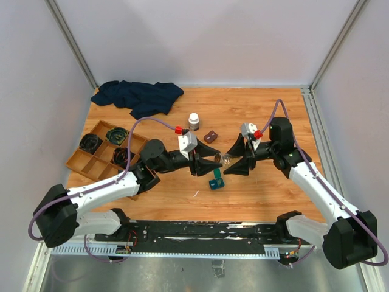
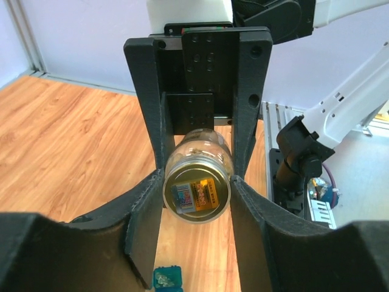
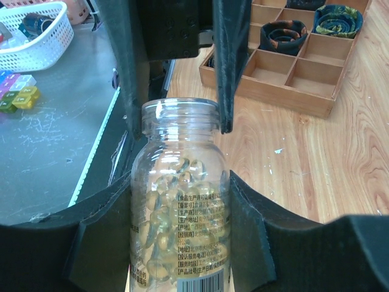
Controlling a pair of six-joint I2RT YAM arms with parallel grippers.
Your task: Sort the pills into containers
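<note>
The right jaws are gripping the body of a clear bottle (image 3: 177, 201) and holding it off the surface (image 1: 267, 115), with its covered mouth pointing away from them, toward the left jaws. The left jaws are opening around the neck end of that same bottle, one finger (image 2: 143, 219) on each side of the rim. The two sets of jaws are meeting tip to tip, with the bottle bridging them. Pale yellow pills (image 3: 159, 213) are lying inside the bottle, within the right jaws' grasp.

The teal case (image 1: 216, 180) is sitting on the surface just below the meeting jaws, slightly to their near side. In the left wrist view it is showing between the left fingers, under the bottle, with small pale bits inside that are too small to make out.

Beyond the jaws, on their far side, a white-capped bottle (image 1: 194, 121) is standing upright, with a small brown box (image 1: 211, 136) near it. A wooden tray (image 1: 78, 163) is lying well out past the left jaws' outer side, and a dark blue cloth (image 1: 138, 96) is lying farther off behind it.
</note>
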